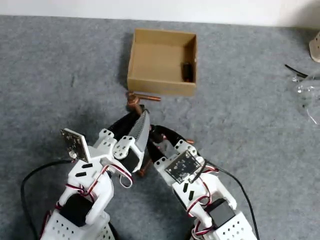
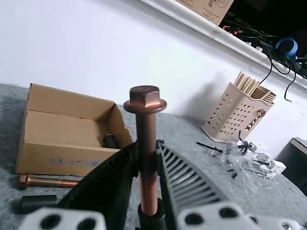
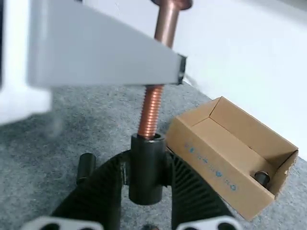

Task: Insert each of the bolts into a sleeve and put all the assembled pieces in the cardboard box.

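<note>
Counter (image 1: 260, 150) is covered in grey carpet-like felt, with a plain white wall (image 2: 72, 43) behind. A ledge (image 2: 192, 19) high on the wall carries a carton (image 2: 206, 5) with dark print, not legible, and a tangle of cables (image 2: 261, 33).

Cardboard box (image 1: 161, 86) sits at 12 o'clock from the arms, top open. There's faint blue print on its outer wall, too small to read. Boxed sleeve (image 1: 188, 71) lies against the box's 3 o'clock wall; can't tell if a bolt is in it.

Left hand (image 2: 147, 143) is clamped on a copper bolt (image 2: 145, 120), upright, head up. Right hand (image 3: 146, 160) is clamped on a black sleeve (image 3: 146, 175) directly under it. The bolt's threaded end sits in the sleeve's mouth. The pair is at the box's 6 o'clock.

Loose bolt (image 1: 147, 97) lies flat along the box's near wall, with a loose sleeve (image 2: 38, 202) near it on the felt.

At 2 o'clock, well apart, is a beige perforated utensil holder (image 2: 238, 115) with sticks in it. Clear plastic bags (image 2: 244, 158) of small parts lie beside it.

One of the left hand's fingers (image 3: 96, 57) crosses in front of the bolt shank in the right wrist view.
</note>
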Motion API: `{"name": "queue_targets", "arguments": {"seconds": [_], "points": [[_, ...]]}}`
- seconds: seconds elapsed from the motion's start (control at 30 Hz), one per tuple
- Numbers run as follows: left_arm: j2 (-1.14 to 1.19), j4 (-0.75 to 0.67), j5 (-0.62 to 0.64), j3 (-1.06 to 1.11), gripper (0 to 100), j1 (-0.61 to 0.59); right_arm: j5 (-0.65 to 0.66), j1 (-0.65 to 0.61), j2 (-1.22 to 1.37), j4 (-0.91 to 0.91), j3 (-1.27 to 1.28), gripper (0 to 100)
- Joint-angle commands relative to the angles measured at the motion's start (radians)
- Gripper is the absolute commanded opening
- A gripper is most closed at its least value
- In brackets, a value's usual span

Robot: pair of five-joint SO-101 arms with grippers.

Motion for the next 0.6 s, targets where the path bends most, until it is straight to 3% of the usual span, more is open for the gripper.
{"name": "queue_targets", "arguments": {"seconds": [0.0, 0.57], "points": [[-0.012, -0.026, 0.003, 0.005, 1, 0.07, 0.011, -0.007, -0.024, 0.001, 0.139, 0.5], [-0.012, -0.02, -0.002, 0.067, 1, 0.082, 0.006, 0.05, -0.024, -0.001, 0.137, 0.5]]}}
